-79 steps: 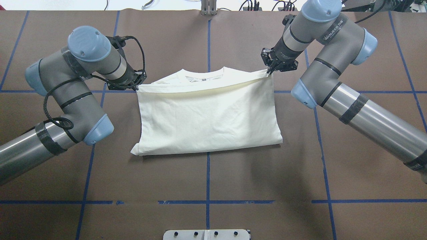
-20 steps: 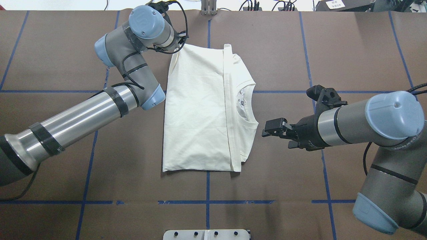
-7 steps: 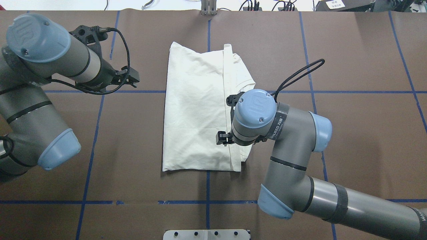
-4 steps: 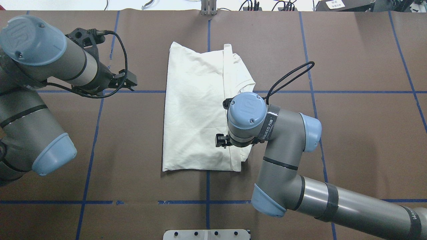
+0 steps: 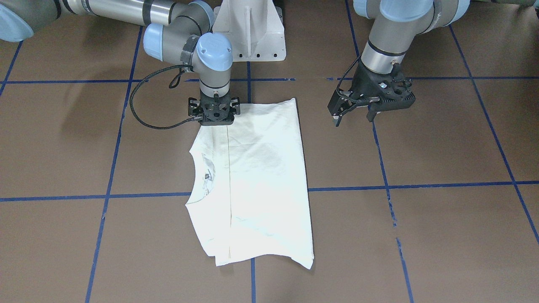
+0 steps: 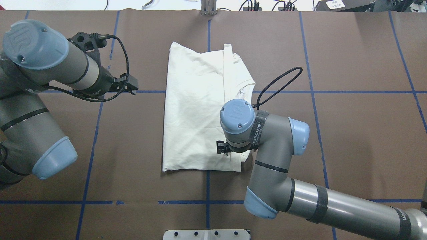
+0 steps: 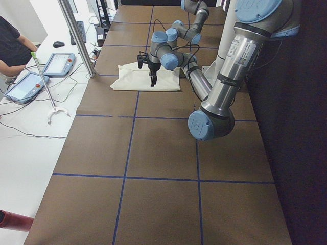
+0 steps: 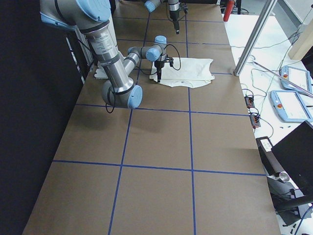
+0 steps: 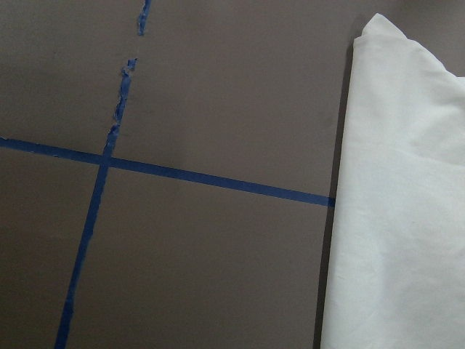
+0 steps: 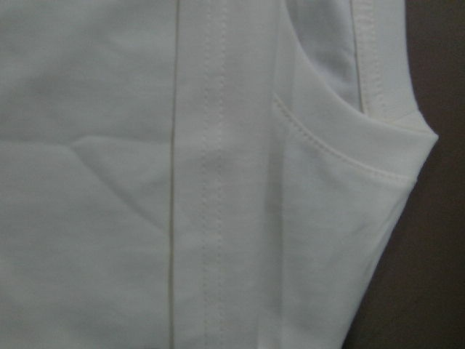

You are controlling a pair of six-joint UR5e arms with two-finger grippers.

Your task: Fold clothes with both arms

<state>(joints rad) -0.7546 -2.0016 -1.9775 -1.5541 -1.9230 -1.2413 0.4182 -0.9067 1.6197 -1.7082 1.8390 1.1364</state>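
Folded T-shirt (image 6: 193, 110) lies flat on the table (image 6: 350, 140). The right gripper (image 5: 214, 118) has edged toward its robot-side hem and sits directly above it — open, gripping nothing. The left gripper (image 5: 354, 119), fingers spread and empty, hangs beside the shirt — apart.

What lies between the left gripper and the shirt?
Only bare table with a blue tape line separates left gripper and shirt, in the overhead view.

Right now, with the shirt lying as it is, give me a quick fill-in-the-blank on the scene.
1. The left gripper hangs over the table; the arm over the T-shirt is the ___ one.
2. The collar faces the robot's ___ side.
3. The tape lines on the table are ___.
Missing: right; right; blue.
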